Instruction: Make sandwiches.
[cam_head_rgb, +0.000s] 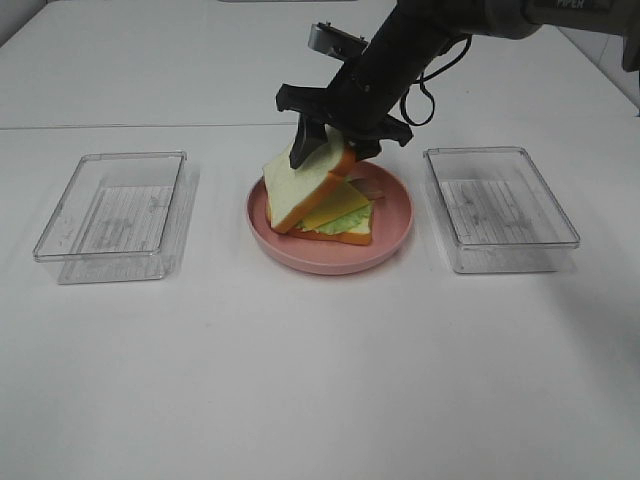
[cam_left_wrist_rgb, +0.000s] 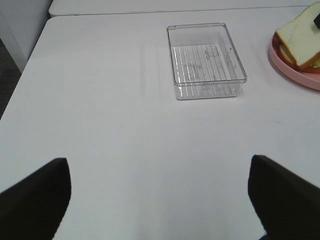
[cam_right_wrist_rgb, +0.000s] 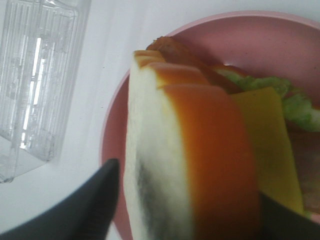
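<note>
Pink plate (cam_head_rgb: 395, 243): you have it mid-table, between the two trays, and it carries the sandwich (cam_head_rgb: 335, 215).
Sandwich: bottom slice flat on the plate, lettuce and cheese on it, bacon just peeking out at the far side; the top bread slice (cam_head_rgb: 300, 185) is tilted, its near edge down on the stack, its far edge raised.
Left tray (cam_head_rgb: 110, 215): clear plastic, toward the table's left edge, nothing in it.
Right tray (cam_head_rgb: 500, 207): clear plastic, toward the right edge, also holding nothing.
Right gripper (cam_head_rgb: 330, 148): your fingers straddle the raised far edge of the top slice, one on each face; the wrist view shows a thin gap on the white face, so you cannot tell whether they pinch it or only bracket it.
Left gripper (cam_left_wrist_rgb: 160, 200): fingers spread wide over bare table near its front left corner, holding nothing.
View differences: only your right wrist camera shows the crust close up; the left gripper is outside the high view.
</note>
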